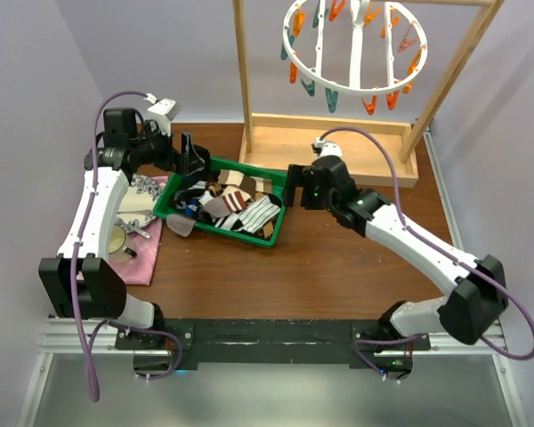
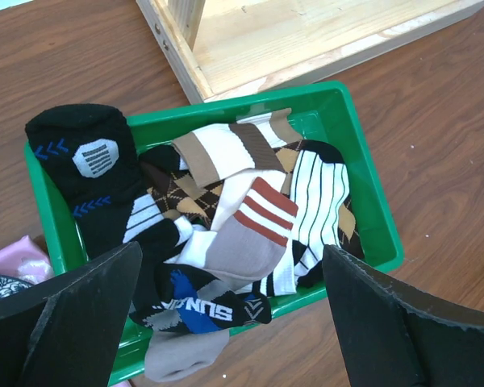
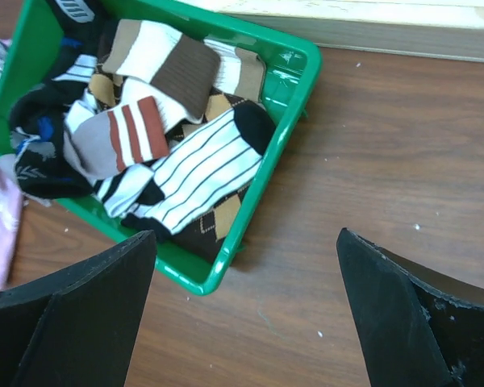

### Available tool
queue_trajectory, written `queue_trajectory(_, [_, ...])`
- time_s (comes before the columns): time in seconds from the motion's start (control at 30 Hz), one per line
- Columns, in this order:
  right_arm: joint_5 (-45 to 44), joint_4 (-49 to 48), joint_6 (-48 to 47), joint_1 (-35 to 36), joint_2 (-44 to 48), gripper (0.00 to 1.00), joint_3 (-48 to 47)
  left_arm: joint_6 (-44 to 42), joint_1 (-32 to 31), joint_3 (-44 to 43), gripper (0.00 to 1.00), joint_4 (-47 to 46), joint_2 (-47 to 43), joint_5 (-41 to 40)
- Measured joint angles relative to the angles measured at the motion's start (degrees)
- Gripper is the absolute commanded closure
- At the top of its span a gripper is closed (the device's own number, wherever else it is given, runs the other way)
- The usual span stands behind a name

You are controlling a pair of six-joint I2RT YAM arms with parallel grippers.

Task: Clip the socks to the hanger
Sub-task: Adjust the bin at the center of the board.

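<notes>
Nothing is clipped yet: you have the socks (image 1: 236, 203) heaped in the green tray (image 1: 245, 169), the far hanger (image 1: 356, 53) bare, left gripper (image 1: 189, 156) and right gripper (image 1: 295, 185) spread empty.

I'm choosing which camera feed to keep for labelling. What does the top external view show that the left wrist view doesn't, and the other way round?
Only top external: the hanger with its orange and teal pegs, between the wooden frame's posts. Only left wrist: white lettering on the black-and-blue sock and blue chevrons on the black sock. Both: the socks piled in the green bin, and the frame's base.
</notes>
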State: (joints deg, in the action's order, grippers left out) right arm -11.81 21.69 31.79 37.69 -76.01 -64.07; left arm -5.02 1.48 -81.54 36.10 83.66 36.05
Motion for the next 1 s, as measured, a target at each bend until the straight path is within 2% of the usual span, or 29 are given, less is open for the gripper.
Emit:
queue_trajectory(0.23, [-3.7, -1.4, 0.1, 2.7, -10.4, 0.02, -4.0, 0.0, 0.0, -0.1, 0.00, 0.0, 0.0, 0.2])
queue_trajectory(0.37, [-6.5, -3.4, 0.1, 2.8, -15.6, 0.06, -4.1, 0.0, 0.0, -0.8, 0.00, 0.0, -0.1, 0.2])
queue_trajectory(0.6, [-10.8, -6.0, 0.6, 2.9, -23.2, 0.25, -5.3, 0.0, 0.0, -1.0, 0.00, 0.0, -1.0, 0.1])
queue_trajectory(0.7, [-11.3, -7.0, 1.1, 3.0, -25.5, 0.30, -5.8, 0.0, 0.0, -1.6, 0.00, 0.0, -1.0, 0.1])
queue_trajectory(0.9, [-11.8, -7.4, 2.5, 4.8, -26.6, 0.39, -5.7, -0.1, 0.0, -2.1, 0.00, 0.0, -1.5, -0.3])
queue_trajectory(1.0, [-12.9, -7.2, 3.3, 7.1, -26.6, 0.50, -5.2, -0.1, 0.0, -2.1, 0.00, 0.0, -1.7, -0.4])
